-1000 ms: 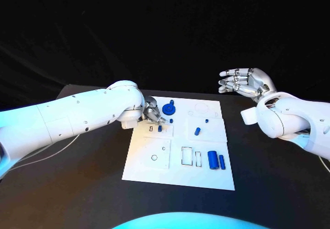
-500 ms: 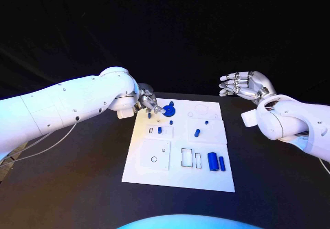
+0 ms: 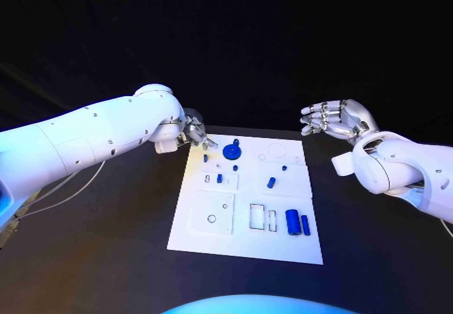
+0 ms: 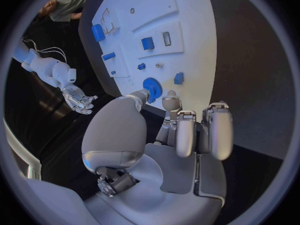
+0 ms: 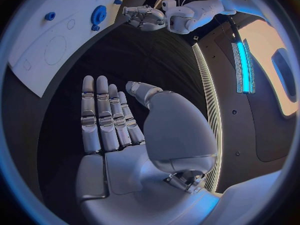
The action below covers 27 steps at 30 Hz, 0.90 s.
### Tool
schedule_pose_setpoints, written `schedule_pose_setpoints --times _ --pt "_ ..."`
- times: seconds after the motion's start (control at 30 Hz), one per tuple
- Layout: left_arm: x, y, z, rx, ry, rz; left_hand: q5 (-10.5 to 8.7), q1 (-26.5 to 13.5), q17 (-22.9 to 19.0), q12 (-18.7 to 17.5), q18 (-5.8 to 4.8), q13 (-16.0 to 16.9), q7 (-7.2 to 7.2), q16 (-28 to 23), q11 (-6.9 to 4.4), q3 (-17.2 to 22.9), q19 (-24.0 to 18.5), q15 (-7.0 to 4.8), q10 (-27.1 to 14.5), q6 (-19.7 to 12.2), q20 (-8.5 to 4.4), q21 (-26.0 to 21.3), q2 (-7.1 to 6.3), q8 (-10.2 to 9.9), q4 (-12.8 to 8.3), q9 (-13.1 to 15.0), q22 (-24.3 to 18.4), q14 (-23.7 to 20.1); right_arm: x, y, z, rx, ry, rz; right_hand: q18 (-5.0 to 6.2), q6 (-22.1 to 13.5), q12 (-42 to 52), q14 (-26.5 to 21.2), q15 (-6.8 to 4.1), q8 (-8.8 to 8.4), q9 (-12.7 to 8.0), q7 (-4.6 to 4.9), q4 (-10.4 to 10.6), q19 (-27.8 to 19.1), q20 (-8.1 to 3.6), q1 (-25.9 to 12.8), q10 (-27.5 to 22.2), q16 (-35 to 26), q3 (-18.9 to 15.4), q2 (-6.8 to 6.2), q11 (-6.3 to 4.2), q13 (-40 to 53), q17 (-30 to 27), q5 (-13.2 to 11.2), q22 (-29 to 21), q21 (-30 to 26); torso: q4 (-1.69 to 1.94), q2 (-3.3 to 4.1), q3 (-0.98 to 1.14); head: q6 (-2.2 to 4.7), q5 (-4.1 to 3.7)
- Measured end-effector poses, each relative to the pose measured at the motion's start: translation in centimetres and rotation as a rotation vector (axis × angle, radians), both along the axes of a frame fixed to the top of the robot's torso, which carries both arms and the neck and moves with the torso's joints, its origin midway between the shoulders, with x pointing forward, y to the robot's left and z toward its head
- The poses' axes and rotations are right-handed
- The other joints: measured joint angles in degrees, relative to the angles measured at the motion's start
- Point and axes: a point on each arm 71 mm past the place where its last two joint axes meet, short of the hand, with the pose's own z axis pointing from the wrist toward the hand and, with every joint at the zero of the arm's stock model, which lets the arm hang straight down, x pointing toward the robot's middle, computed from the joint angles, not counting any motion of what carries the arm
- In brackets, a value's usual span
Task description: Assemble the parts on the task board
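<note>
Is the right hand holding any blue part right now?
No. The right hand is flat and open with nothing on its palm, off the task board.

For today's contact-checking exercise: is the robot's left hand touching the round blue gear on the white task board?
Apart. In the head view the left hand is over the task board's top-left corner, with white board between its fingertips and the blue gear.
</note>
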Motion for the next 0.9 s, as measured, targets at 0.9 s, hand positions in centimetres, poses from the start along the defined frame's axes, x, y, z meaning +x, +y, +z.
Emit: schedule_pose_setpoints --times 0.9 --pt "1.4 0.9 -2.5 0.087 0.060 0.007 0.00 -0.6 0.0 0.9 0.00 0.6 -0.46 0.0 -0.42 -1.4 0.2 0.00 0.8 2.0 -0.21 0.5 0.59 0.4 0.0 -0.3 0.0 0.0 -0.1 0.4 -0.2 -0.021 -0.009 0.016 0.00 2.3 -1.6 6.3 -2.02 0.22 0.2 -1.44 0.6 6.2 -2.14 -0.4 7.3 1.1 -0.6 -0.36 -1.75 0.5 0.3 -0.4 -1.1 1.6 -0.13 -0.08 0.10 -0.16 0.44"
